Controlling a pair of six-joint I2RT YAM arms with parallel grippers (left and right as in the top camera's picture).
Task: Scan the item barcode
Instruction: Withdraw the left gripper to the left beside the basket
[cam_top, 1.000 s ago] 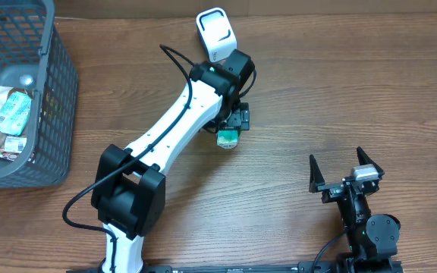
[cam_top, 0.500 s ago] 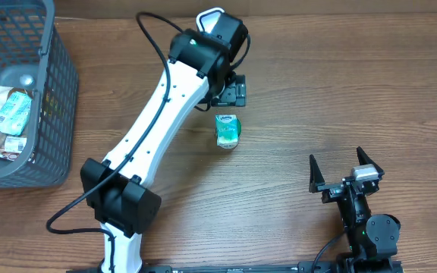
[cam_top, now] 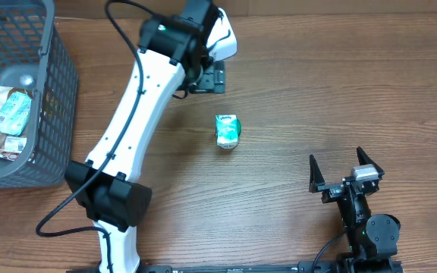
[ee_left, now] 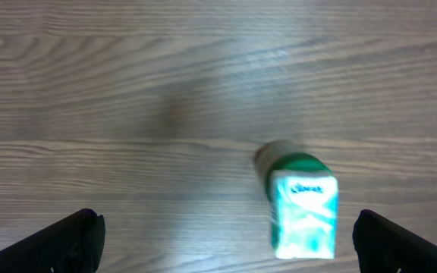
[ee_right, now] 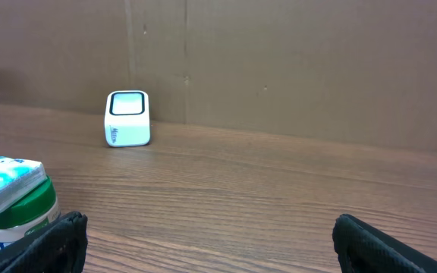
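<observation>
The item, a small teal-and-white packet (cam_top: 227, 130), lies on a green-lidded jar near the middle of the wooden table. It also shows in the left wrist view (ee_left: 303, 205) and at the left edge of the right wrist view (ee_right: 14, 201). The white scanner (cam_top: 223, 33) stands at the table's back edge, partly hidden by the left arm; the right wrist view shows the scanner (ee_right: 128, 118) in full. My left gripper (cam_top: 212, 76) hovers open behind the item, holding nothing, and the item lies near the right-hand finger (ee_left: 404, 243). My right gripper (cam_top: 345, 171) stands open and empty at the front right.
A grey wire basket (cam_top: 54, 91) with several packets (cam_top: 10, 115) sits at the far left. A brown cardboard wall (ee_right: 294, 68) stands behind the table.
The left arm has drawn back and to the left, away from the item, which stays on the jar where the gripper was. The right arm has not moved.
</observation>
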